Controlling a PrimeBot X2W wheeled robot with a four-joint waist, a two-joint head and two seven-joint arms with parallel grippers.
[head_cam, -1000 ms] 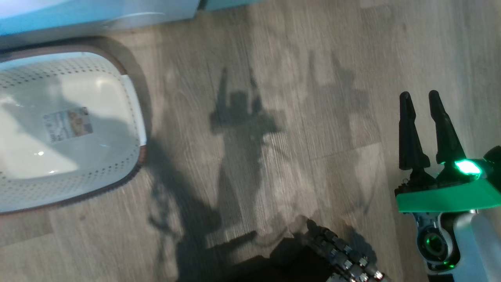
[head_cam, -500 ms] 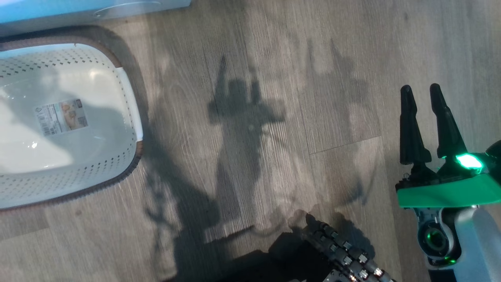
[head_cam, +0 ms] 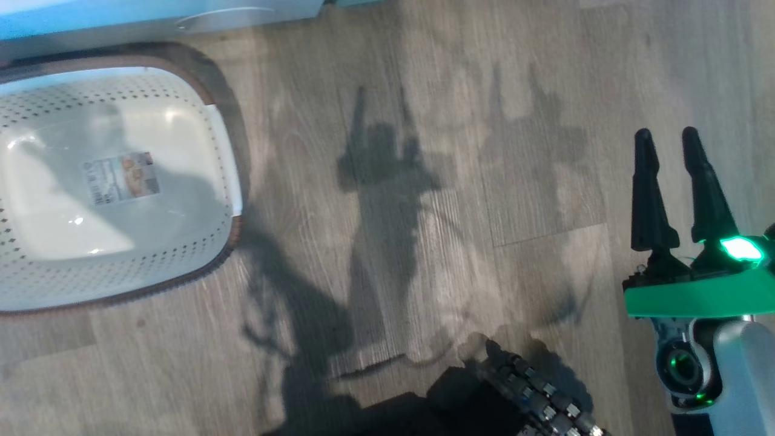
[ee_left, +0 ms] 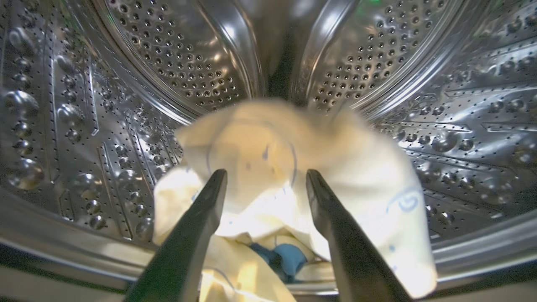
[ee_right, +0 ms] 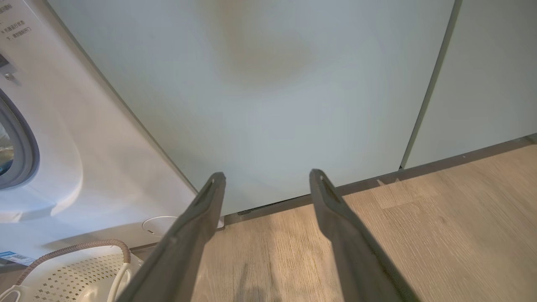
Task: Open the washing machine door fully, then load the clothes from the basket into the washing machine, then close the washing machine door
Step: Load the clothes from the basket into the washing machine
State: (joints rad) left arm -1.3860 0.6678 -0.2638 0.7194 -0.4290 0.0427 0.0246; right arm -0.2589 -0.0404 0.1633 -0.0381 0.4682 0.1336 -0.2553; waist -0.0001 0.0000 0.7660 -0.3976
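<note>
Washing machine drum [ee_left: 176, 54]: steel wall curves round; the clothes [ee_left: 268, 159], heaped just ahead of the spread left claw [ee_left: 265, 178], block the way deeper. Outside, bare floor [head_cam: 424, 242] lies open between basket [head_cam: 233, 175] and right claw [head_cam: 666, 133]; cabinet [ee_right: 272, 105] stands ahead.

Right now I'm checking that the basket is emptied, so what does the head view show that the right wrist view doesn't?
Head view adds: the inside bottom of the basket, bare in the part in frame apart from a label sticker.
Right wrist view adds: the pale green cabinets and the porthole edge of the washing machine.
Both share: the basket, the wood floor and the open right gripper.
</note>
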